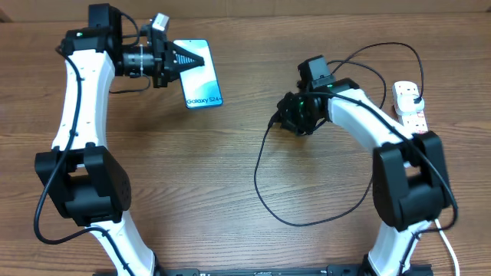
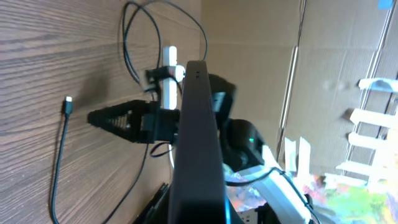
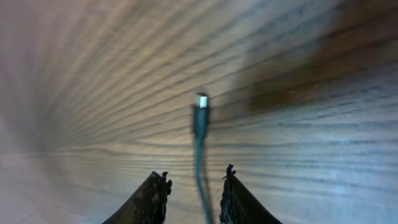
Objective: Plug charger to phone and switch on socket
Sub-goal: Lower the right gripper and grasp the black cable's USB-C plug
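- Phone, a slim rectangular smartphone with a light blue-teal screen [image 1: 205,83], is at about 11 o'clock over the brown wooden tabletop [image 1: 192,192]. The left hand [image 1: 198,57] is clenched on it. The left wrist view shows it edge-on between the fingers [image 2: 118,118], but it is held roughly flat, not tilted up.
- The left hand's job, as I judge it, is to hold the phone steady with its charging port turned toward about 6 o'clock. The port itself is not visible.
- Charger, a long thin black cable [image 1: 257,176], loops from about 6 o'clock up to just right of centre. Its small pale connector tip [image 3: 201,102] lies on the wood, pointing to 12 o'clock in the right wrist view.
- Right hand [image 3: 196,175] is low over that end and released. Its two fingers [image 3: 151,200] sit astride the cable just behind the tip without pinching it.
- The step in hand appears to be grasping the connector. It should close right behind the tip, so little loose cable flops ahead of the fingers. The cable should also be centred first, as it runs nearer one finger.
- The carry toward 10 o'clock should be slow, since the slack loop may drag or twist the tip.
- Socket, a small white rectangular power strip with red-marked switches [image 1: 409,103], lies at about 2 o'clock, well apart from the phone. A black plug [image 1: 413,93] appears seated in it. Its switch is best left until the connector is home.
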`<state>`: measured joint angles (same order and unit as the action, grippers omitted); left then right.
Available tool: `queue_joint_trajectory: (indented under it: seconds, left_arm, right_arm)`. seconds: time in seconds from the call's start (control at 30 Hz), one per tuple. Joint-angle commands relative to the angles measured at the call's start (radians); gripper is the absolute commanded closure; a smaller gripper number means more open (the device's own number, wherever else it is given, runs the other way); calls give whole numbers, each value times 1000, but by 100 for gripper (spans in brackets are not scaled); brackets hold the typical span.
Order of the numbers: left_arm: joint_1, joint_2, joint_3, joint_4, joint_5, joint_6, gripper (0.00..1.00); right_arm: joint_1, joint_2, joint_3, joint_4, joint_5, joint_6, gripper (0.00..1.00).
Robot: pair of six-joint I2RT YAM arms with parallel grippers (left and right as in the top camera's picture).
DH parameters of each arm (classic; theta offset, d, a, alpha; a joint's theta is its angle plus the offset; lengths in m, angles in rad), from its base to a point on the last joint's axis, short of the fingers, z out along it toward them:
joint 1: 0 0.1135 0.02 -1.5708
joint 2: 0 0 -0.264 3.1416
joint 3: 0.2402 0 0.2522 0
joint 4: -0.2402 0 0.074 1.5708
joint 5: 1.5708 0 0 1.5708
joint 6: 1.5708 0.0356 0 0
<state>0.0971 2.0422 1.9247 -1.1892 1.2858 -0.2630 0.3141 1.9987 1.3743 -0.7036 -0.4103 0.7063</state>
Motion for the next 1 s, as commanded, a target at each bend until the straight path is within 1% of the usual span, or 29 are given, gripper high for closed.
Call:
queue_joint_trajectory:
  seconds: [0.0, 0.2, 0.47, 0.6, 0.97]
  left_arm:
    - [10, -17, 15, 0, 31, -22, 96]
    - [10, -17, 15, 0, 31, -22, 96]
    - [9, -17, 15, -4, 31, -22, 96]
    - [9, -17, 15, -4, 31, -22, 96]
    - [9, -17, 15, -8, 31, -22, 96]
  right_arm:
    - [27, 49, 22, 25, -29, 4, 69]
    - [56, 92, 21, 48, -26, 10, 67]
    - [86, 95, 21, 72, 71, 88, 67]
    - [91, 95, 20, 75, 96, 105, 67]
    - [92, 127, 19, 70, 119, 105, 72]
